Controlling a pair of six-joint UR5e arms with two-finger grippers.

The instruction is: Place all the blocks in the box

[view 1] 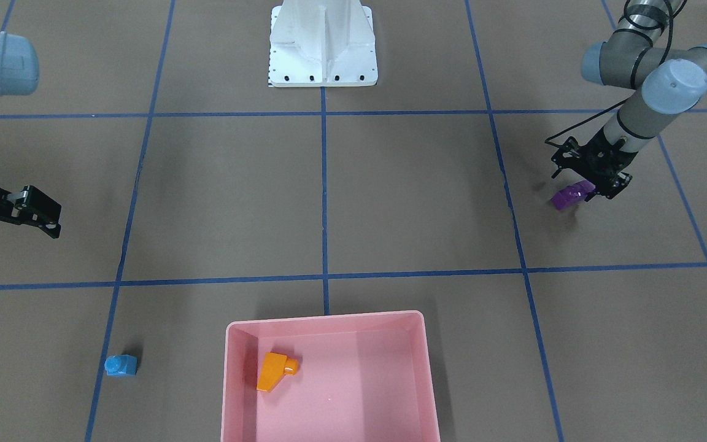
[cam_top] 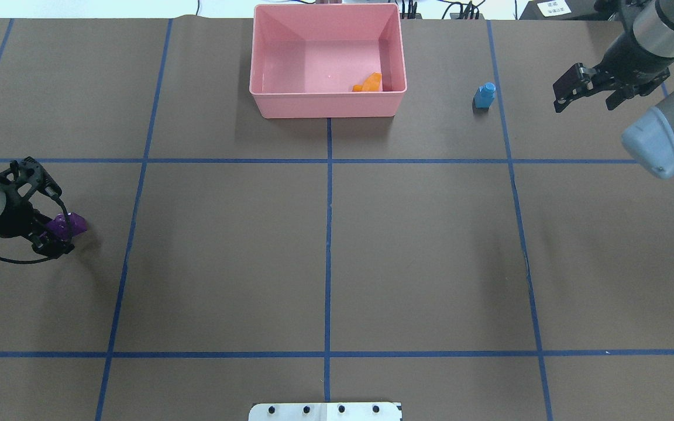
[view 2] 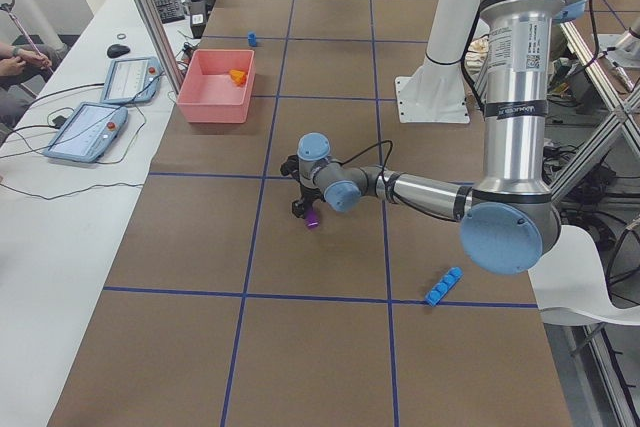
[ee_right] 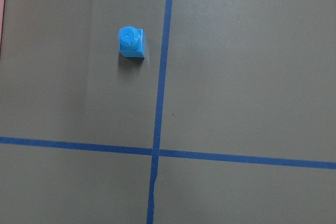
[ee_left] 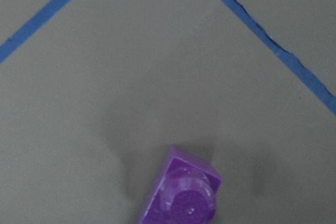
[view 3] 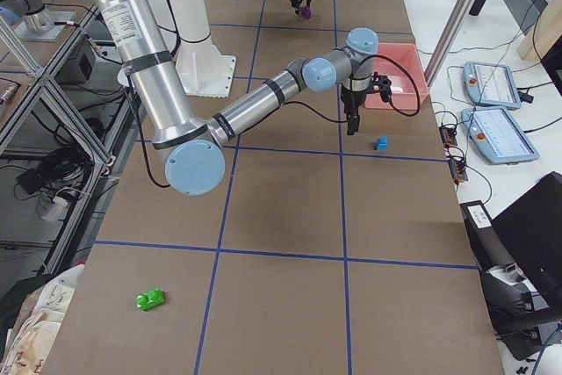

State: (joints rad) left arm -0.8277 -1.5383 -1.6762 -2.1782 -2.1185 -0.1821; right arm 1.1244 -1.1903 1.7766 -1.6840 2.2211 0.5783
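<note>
**purple brick between open fingers, carry to box pending**

step in hand: pick-up of the purple oblong plastic brick [view 1: 571,196]. the left gripper [view 1: 590,184] is only starting to close on it, well away from the shallow pink plastic box [cam_top: 325,106], on the robot's left. the left wrist view shows a shadow offset from the brick, but i judge it still on the brown counter [cam_top: 430,245].

the right gripper [cam_top: 584,96] hangs released and empty. it sits beyond the tiny blue one-stud brick [cam_top: 484,95], which stands near the box on the robot's right. the orange sloped brick [cam_top: 370,83] lies inside the box, at the end toward the robot's right.

next move (estimate): finish closing, lift clear, carry across to above the box, and let go low so the brick does not bounce out. four bricks are outside the box.

view notes: the overhead and front views miss two bricks. only the side views show the long blue four-stud brick [view 2: 442,287] and the green two-stud brick [view 3: 150,299]. both lie far from the box, toward opposite ends of the counter.
</note>
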